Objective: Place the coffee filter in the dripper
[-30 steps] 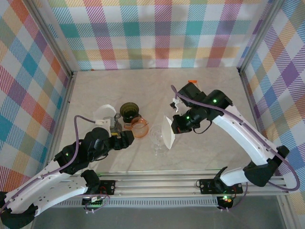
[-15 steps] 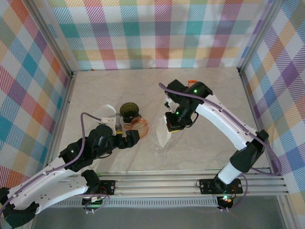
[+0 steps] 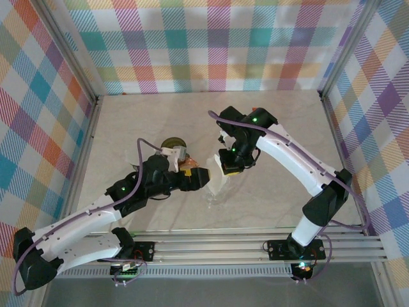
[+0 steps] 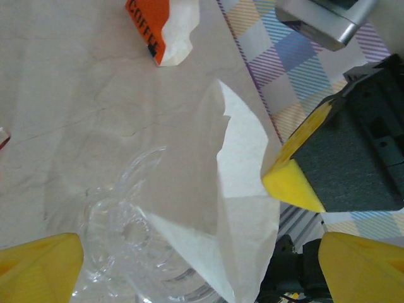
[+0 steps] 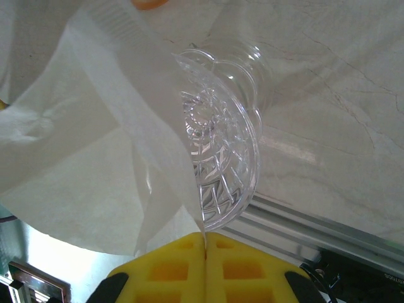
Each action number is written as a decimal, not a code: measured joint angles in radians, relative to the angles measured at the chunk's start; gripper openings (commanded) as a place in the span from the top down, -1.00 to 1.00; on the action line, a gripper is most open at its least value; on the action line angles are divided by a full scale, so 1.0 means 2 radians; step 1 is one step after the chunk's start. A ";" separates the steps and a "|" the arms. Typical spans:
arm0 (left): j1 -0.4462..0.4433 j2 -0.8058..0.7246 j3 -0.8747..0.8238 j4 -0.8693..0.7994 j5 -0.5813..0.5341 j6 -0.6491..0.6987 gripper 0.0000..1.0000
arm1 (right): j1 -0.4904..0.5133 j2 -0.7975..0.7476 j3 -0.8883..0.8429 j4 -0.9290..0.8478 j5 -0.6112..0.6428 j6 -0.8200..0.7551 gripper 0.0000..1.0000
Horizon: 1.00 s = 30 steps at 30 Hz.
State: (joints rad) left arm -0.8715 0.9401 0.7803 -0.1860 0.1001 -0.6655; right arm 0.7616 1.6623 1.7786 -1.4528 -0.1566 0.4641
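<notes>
The white paper coffee filter (image 5: 95, 170) hangs from my right gripper (image 5: 205, 243), which is shut on its edge. The clear glass dripper (image 5: 221, 158) stands right beside the filter, its ribbed mouth partly covered by the paper. In the top view the right gripper (image 3: 227, 167) holds the filter (image 3: 217, 182) over the dripper (image 3: 213, 194). My left gripper (image 3: 199, 179) is open just left of the dripper. In the left wrist view its yellow fingertips (image 4: 38, 265) stand wide apart around the filter (image 4: 246, 189) and the dripper (image 4: 120, 233). I cannot tell whether the filter touches the dripper.
A dark green cup (image 3: 171, 143) and an orange cup (image 3: 188, 167) sit behind the left arm, partly hidden. An orange-and-white coffee packet (image 4: 154, 25) lies further back on the marble table (image 3: 275, 192). Metal rails (image 3: 211, 246) run along the near edge.
The left arm has swung right and forward, bringing its open gripper up to the dripper. The right gripper has carried the filter leftward and down over the dripper.
</notes>
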 measured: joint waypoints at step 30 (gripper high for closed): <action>0.009 0.048 0.021 -0.012 -0.005 -0.007 -0.36 | 0.009 -0.148 -0.131 0.163 0.026 -0.017 -0.11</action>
State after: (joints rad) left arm -0.8543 1.0367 0.8219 -0.2096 0.0906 -0.6804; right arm 0.7799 1.3659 1.5162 -1.1263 -0.1043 0.4297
